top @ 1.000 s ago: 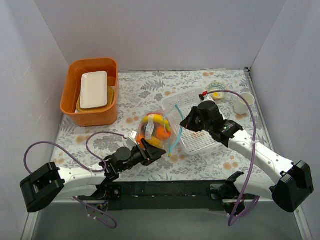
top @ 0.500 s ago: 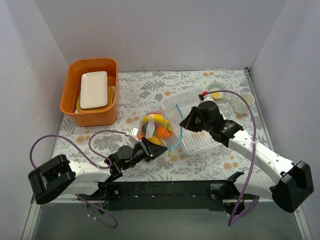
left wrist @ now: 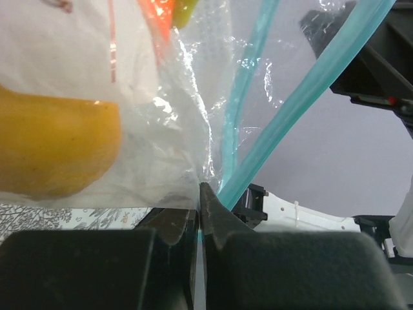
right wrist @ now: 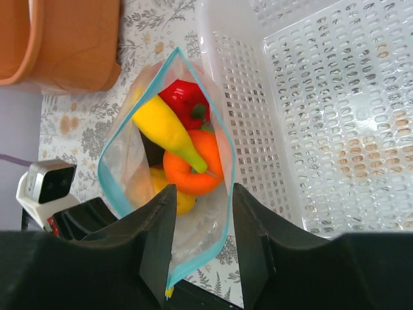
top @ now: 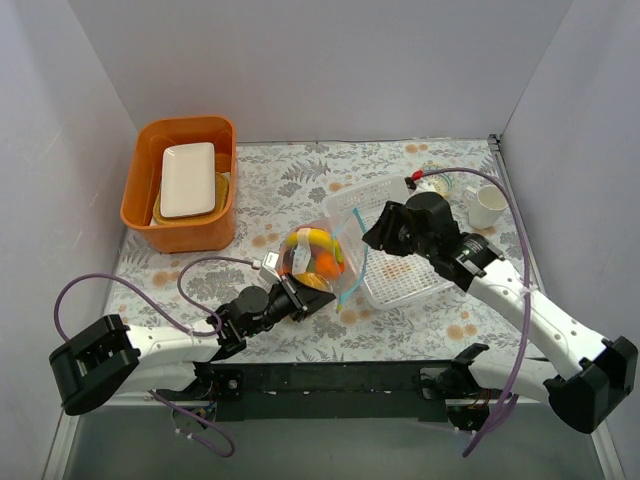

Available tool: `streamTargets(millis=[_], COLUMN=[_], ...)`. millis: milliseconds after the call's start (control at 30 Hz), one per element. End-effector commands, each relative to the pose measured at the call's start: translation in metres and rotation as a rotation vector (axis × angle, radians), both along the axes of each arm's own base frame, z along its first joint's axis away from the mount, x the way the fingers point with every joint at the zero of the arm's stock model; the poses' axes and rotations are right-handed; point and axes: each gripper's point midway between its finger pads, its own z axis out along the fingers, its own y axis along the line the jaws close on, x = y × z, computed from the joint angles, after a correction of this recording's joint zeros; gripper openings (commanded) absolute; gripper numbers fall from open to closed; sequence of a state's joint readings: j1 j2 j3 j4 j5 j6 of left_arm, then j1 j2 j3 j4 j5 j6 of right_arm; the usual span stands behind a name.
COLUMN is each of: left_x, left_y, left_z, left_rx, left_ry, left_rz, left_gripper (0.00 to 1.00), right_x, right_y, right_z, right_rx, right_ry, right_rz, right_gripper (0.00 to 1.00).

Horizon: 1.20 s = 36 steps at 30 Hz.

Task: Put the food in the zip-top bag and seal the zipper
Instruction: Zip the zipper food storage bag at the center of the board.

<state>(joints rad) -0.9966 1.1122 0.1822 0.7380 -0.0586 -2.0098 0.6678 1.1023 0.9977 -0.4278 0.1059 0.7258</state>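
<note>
The zip-top bag (top: pixel 318 258) stands mouth-up in the middle of the table, beside the basket. Inside it I see the food: a banana (right wrist: pixel 164 126), an orange (right wrist: pixel 193 169), a red pepper piece (right wrist: pixel 184 100) and a yellow piece (right wrist: pixel 173 199). The light blue zipper (right wrist: pixel 106 177) gapes open around them. My left gripper (top: pixel 302 300) is shut on the bag's clear plastic just beside the zipper (left wrist: pixel 290 110), and the left gripper (left wrist: pixel 201 187) pinches that film. My right gripper (right wrist: pixel 203 216) hovers open above the bag's mouth; in the top view the right gripper (top: pixel 372 238) is at the bag's right.
A white perforated basket (top: pixel 405 275) lies right of the bag, under my right arm. An orange bin (top: pixel 136 180) holding a white dish stands at the back left. A white cup (top: pixel 488 207) sits at the back right. Walls close in the table on three sides.
My left gripper has closed on the bag's edge. My right gripper has opened, let go of the bag's mouth and pulled back slightly.
</note>
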Motion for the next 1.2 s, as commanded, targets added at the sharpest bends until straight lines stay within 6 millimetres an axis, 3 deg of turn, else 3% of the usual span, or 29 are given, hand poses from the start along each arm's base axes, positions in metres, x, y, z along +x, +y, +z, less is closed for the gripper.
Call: streamTargets(millis=[0, 200, 300, 433, 733, 1167], left_x=[0.006, 0.011, 0.011, 0.012, 0.012, 0.012], left_y=[-0.012, -0.021, -0.021, -0.020, -0.020, -0.021], left_z=[0.035, 0.044, 0.041, 0.037, 0.036, 0.028], left_rx=[-0.116, -0.074, -0.064, -0.053, -0.048, -0.033], left_ry=[0.149, 0.102, 0.109, 0.114, 0.120, 0.136], left_rz=[0.017, 0.004, 0.005, 0.010, 0.017, 0.013], left_gripper=[0.01, 0.00, 0.00, 0.00, 0.00, 0.00], right_x=[-0.022, -0.084, -0.098, -0.105, -0.111, -0.123], right_y=[-0.018, 0.020, 0.031, 0.040, 0.046, 0.052], right_z=[0.027, -0.003, -0.006, -0.006, -0.026, -0.033], right_rx=[0.014, 0.107, 0.100, 0.077, -0.019, 0.009], right_ry=[-0.060, 0.062, 0.081, 0.090, 0.141, 0.184], right_rz=[0.019, 0.231, 0.267, 0.307, 0.313, 0.323], right_gripper=[0.50, 0.44, 0.42, 0.41, 0.41, 0.39])
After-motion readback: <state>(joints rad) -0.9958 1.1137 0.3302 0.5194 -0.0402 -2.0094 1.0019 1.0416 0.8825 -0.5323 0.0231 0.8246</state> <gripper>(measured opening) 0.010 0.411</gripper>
